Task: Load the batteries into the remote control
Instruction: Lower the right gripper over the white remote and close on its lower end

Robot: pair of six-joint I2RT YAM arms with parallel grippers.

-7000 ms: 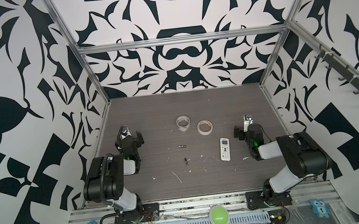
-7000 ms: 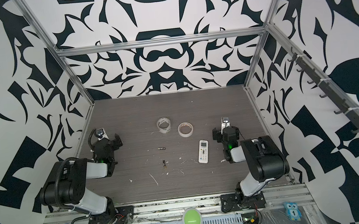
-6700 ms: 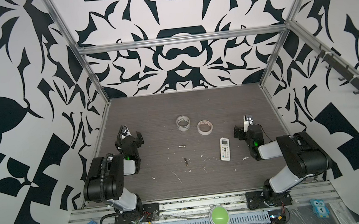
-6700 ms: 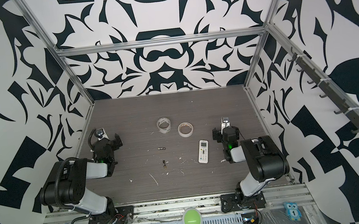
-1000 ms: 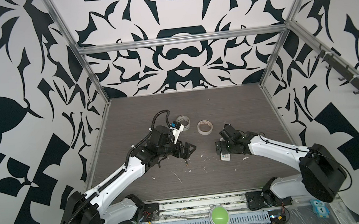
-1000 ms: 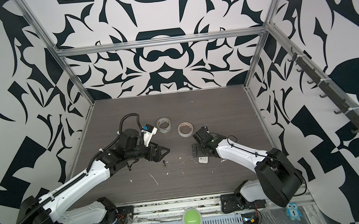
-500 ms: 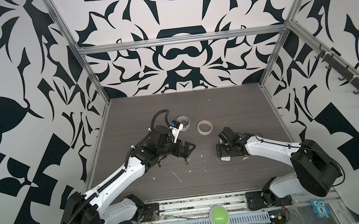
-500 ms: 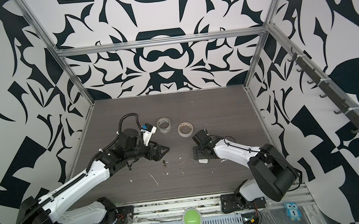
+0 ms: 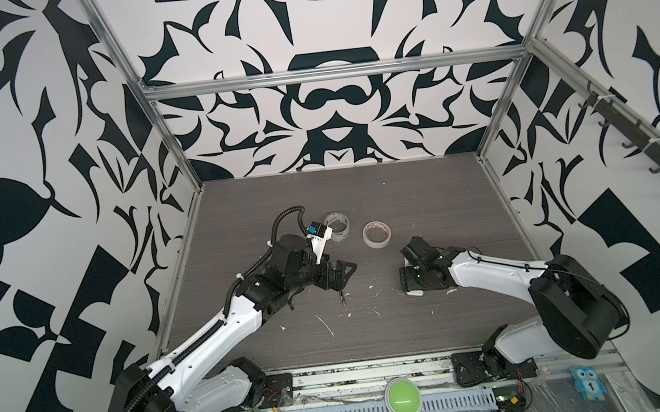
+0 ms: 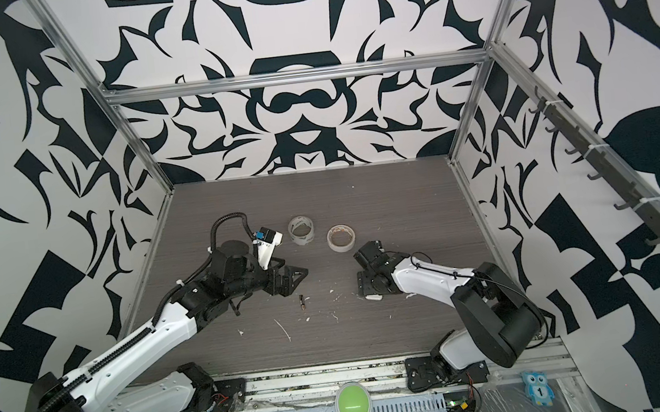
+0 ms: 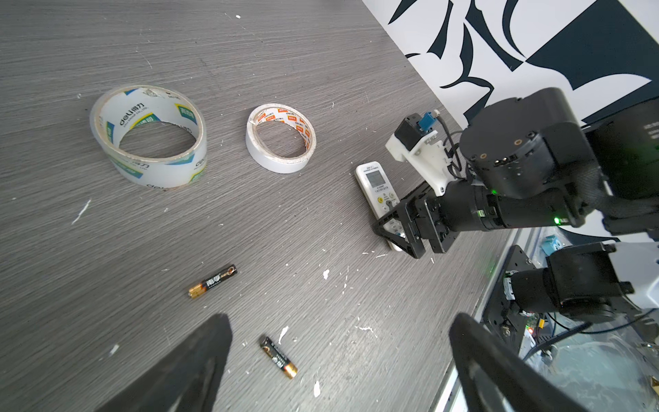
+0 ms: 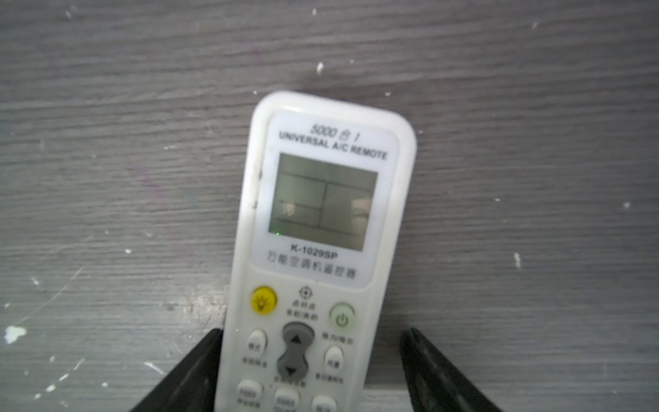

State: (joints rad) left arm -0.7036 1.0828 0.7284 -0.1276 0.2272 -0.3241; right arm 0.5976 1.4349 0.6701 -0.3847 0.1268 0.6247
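While the remote control (image 12: 313,249) lay face up on the table (image 12: 107,142), the right gripper (image 12: 312,333) had dropped astride its button end and begun narrowing, one finger touching, one apart, so a grasp seemed imminent; the left gripper (image 11: 340,317) gaped over both untouched batteries (image 11: 212,281)

White arms (image 9: 216,332), black joints (image 9: 574,315); corrugated cable (image 9: 285,211)

2 top views overlook table (image 9: 402,191); wrist views close

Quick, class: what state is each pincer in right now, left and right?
Left pincer: open, holding nothing.
Right pincer: open, straddling the remote control, not yet clamped on it.
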